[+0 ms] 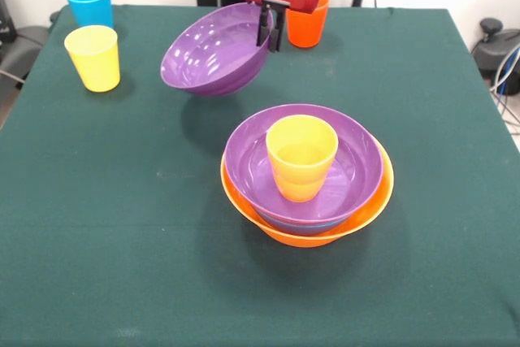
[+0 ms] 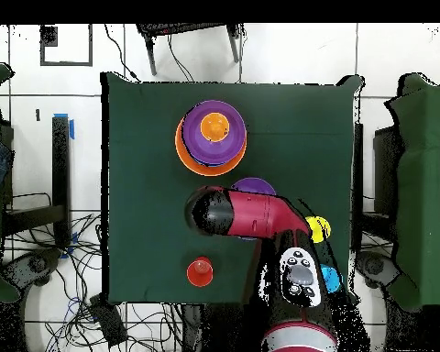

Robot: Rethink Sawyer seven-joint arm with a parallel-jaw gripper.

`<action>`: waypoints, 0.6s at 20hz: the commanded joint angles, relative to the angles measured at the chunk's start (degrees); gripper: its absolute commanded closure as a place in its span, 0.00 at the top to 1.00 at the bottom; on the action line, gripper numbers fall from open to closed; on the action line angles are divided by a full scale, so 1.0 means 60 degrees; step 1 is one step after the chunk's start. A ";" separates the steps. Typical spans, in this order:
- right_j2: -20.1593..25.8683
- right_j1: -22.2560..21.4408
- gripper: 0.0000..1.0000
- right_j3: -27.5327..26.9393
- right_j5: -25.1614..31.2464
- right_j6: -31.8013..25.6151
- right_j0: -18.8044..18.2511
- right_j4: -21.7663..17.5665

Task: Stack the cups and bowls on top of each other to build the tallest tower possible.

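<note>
My gripper [image 1: 270, 32] is shut on the rim of a wide purple bowl [image 1: 213, 50] and holds it tilted above the table at the far middle; the arm half hides the bowl in the overhead view [image 2: 254, 187]. The tower [image 1: 307, 172] stands in the middle: a large orange bowl [image 1: 370, 205] as base, a sliver of blue bowl [image 1: 302, 224], a second purple bowl [image 1: 357, 148] and a yellow-orange cup [image 1: 301, 156] upright inside. It also shows in the overhead view [image 2: 210, 137]. The green and translucent light blue bowls are out of view.
A red-orange cup [image 1: 309, 22] stands right behind the gripper. A light blue cup [image 1: 89, 3] and a yellow cup [image 1: 93, 57] stand at the far left corner. The green cloth table [image 1: 122, 241] ends close behind the cups.
</note>
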 commanded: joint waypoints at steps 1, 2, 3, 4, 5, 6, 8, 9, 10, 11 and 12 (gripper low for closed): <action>0.1027 0.0049 0.00 -0.1284 0.1365 0.0717 0.0304 0.0573; 0.0994 0.0079 0.00 -0.1389 0.1440 0.0758 0.0352 0.0601; 0.0986 0.0092 0.00 -0.1455 0.1528 0.0786 0.0384 0.0657; 0.0952 0.0107 0.00 -0.1526 0.1603 0.0819 0.0439 0.0690; 0.0917 0.0122 0.00 -0.1597 0.1678 0.0853 0.0494 0.0723; 0.0838 0.0127 0.00 -0.1643 0.1704 0.0910 0.0591 0.0729; 0.0712 0.0136 0.00 -0.1750 0.1805 0.1040 0.0764 0.0769; 0.0664 0.0128 0.00 -0.1785 0.1875 0.1085 0.0836 0.0792; 0.0656 0.0117 0.00 -0.1804 0.1926 0.1092 0.0873 0.0833; 0.0648 0.0106 0.00 -0.1823 0.1978 0.1100 0.0909 0.0874; 0.0650 0.0078 0.00 -0.1793 0.1972 0.1085 0.0924 0.0911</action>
